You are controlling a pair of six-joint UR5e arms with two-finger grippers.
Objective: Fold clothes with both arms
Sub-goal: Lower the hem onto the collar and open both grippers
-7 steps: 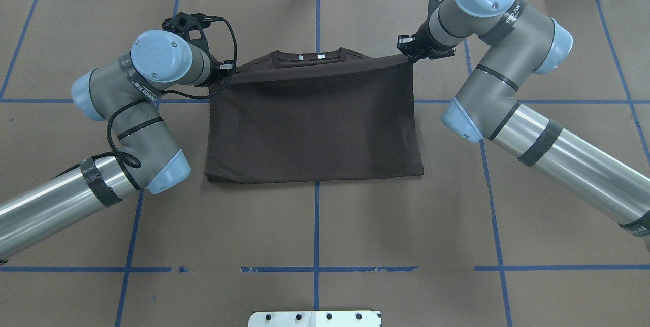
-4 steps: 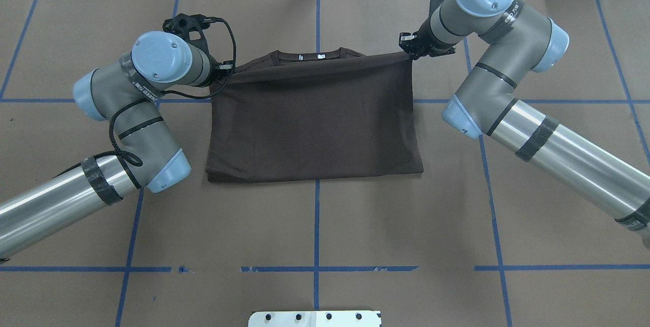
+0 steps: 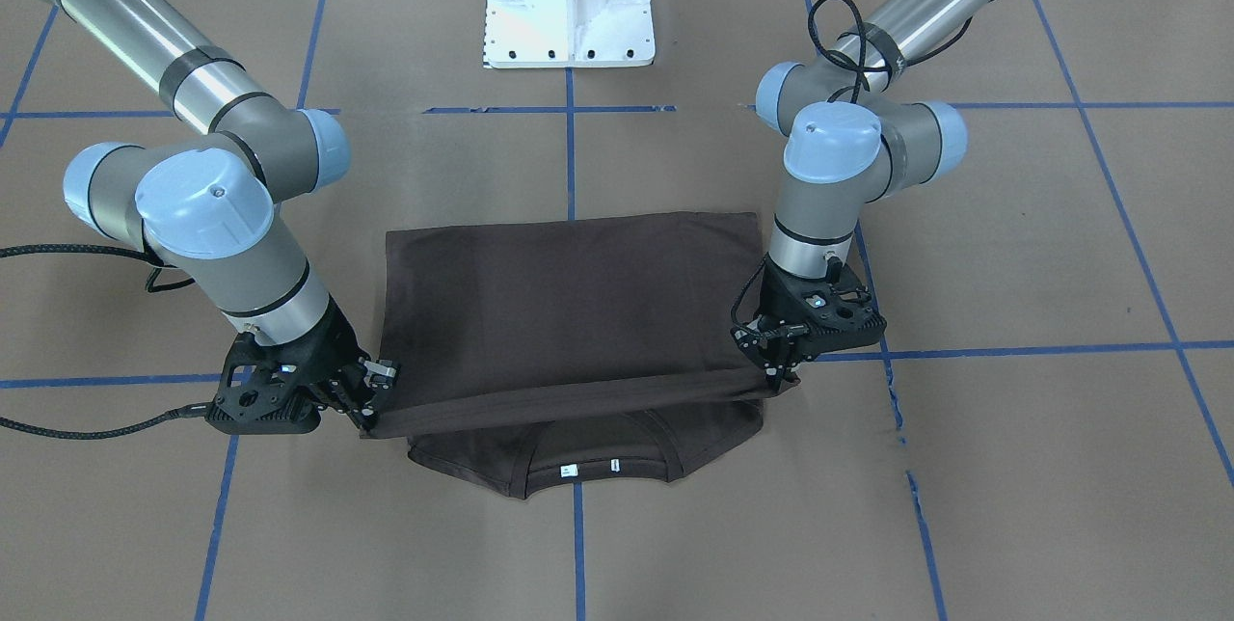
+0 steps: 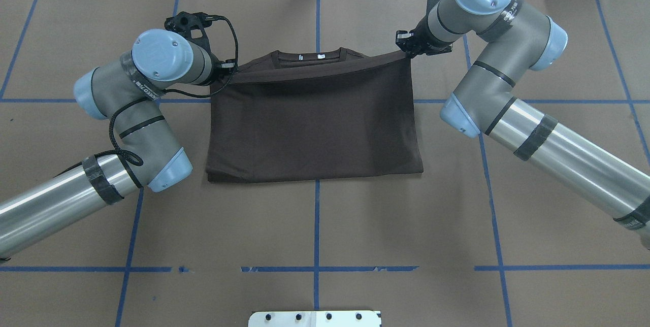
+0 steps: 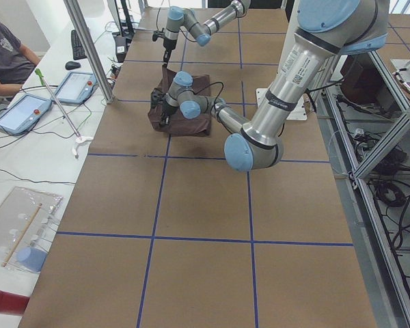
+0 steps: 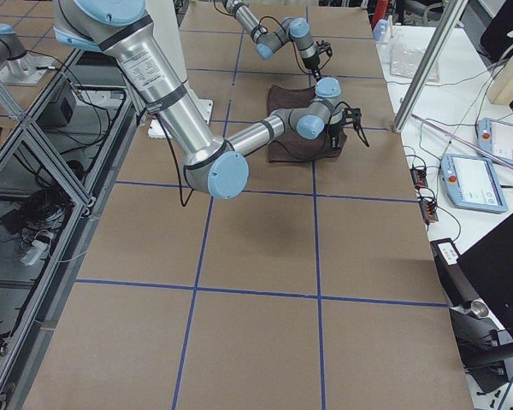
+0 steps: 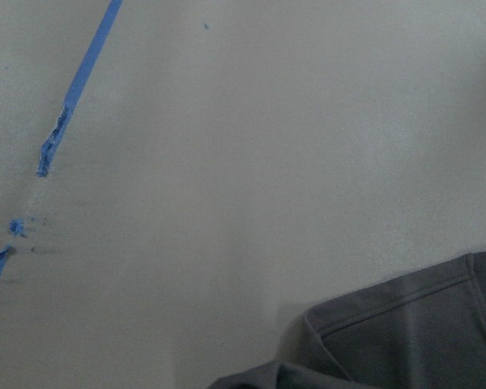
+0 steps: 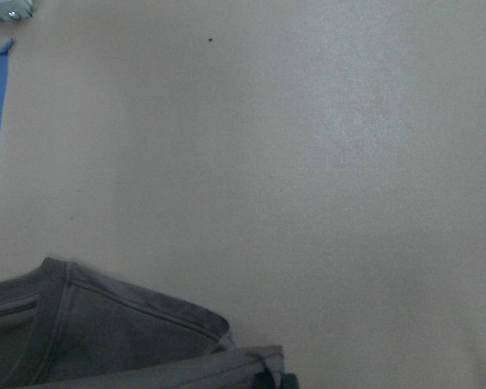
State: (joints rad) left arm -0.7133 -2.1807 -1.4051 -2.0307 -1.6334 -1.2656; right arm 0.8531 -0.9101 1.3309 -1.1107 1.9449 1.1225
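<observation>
From overhead we see the left arm [image 4: 147,113] enter low at the left edge, elbow bent, wrist turned toward the T-shirt [image 4: 315,124]. That view half hides the left gripper [image 3: 777,372] behind the wrist joint. The front-facing view shows it pointing down at a slant, its jaws pressed together on one corner of the shirt's raised edge.

The T-shirt lies in the middle of the table [image 4: 315,225], folded over on itself; its near fold rests flat on the brown paper; its far edge stretches as a taut band between the two grippers, across the shoulders and just short of the collar [image 4: 309,55]. The front-facing view shows that band most clearly, with the white neck labels [image 3: 588,469] uncovered beyond it.

The right arm [image 4: 508,93] reaches in from the right edge, elbow bent; the right gripper [image 4: 408,53] slants inward, pinched tight on the other corner.

The wrist cameras give us only bare paper, blue tape [image 7: 73,105] and a shoulder of the shirt; we cannot make out the fingers in them.
</observation>
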